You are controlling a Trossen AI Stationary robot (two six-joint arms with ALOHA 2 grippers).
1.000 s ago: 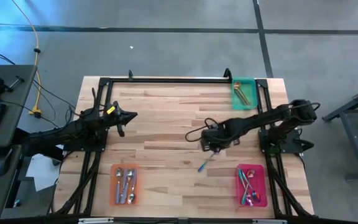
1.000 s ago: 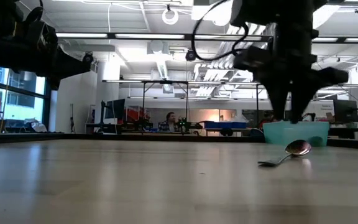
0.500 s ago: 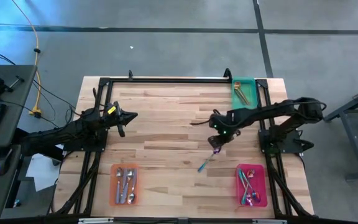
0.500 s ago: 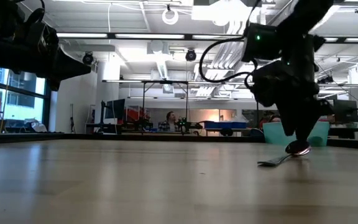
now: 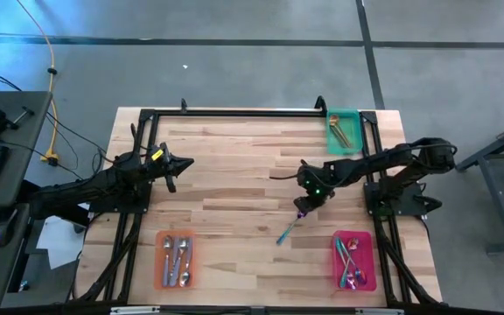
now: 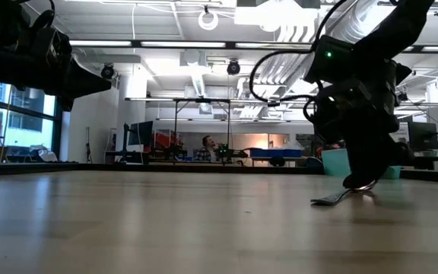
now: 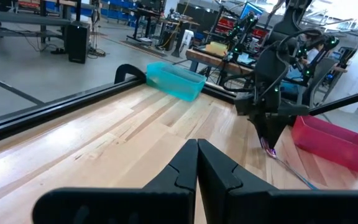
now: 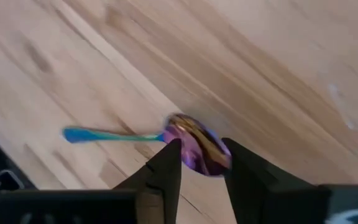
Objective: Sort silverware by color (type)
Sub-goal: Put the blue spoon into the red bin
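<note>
A rainbow spoon (image 5: 287, 231) lies flat on the wooden table (image 5: 234, 192), right of centre, with its blue handle (image 8: 104, 135) toward the near edge. My right gripper (image 8: 201, 155) slants down over the purple bowl (image 8: 196, 144), open, one finger on each side of it. The low view shows this gripper (image 6: 365, 183) down at the table, hiding the bowl, while the handle (image 6: 329, 199) sticks out. My left gripper (image 7: 197, 155) hovers shut at the table's left (image 5: 185, 163). My right gripper's fingers (image 8: 169, 163) stand close on both sides of the spoon's bowl (image 8: 207, 163), coming slanting down from above. I cannot tell whether they touch it. The spoon lies on the table.
An orange tray (image 5: 159, 262) with silver spoons sits at the near left. A pink tray (image 5: 370, 262) with rainbow spoons sits at the near right. A green tray (image 5: 353, 136) with a gold spoon sits at the far right. A black frame (image 5: 234, 112) borders the table.
My right gripper has sunk toward the table and shifted a little toward the right edge, rolling at the wrist, and now stands over the rainbow spoon's bowl. The spoon stays lying on the table.
</note>
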